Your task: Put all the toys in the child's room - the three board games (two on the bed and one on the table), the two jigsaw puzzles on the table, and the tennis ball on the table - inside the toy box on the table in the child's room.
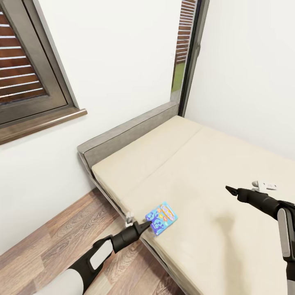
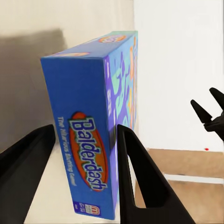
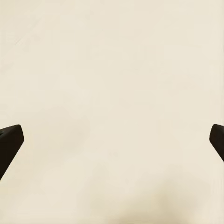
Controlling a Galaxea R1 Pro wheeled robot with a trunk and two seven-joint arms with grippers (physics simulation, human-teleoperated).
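Was at grasp step: blue game (image 1: 161, 218) lay at bed (image 1: 229, 172) edge, just right of 6 o'clock in head view, left gripper (image 2: 84, 154) closed on its end. Right gripper (image 1: 228, 189) hung open, empty, at 4 o'clock. Next prob. needed lift clear w/o tipping box.

We saw the blue Balderdash board game (image 2: 91, 135) held flat between our left gripper's (image 2: 86, 179) black fingers (image 2: 137, 179), the right gripper (image 2: 211, 114) beyond.
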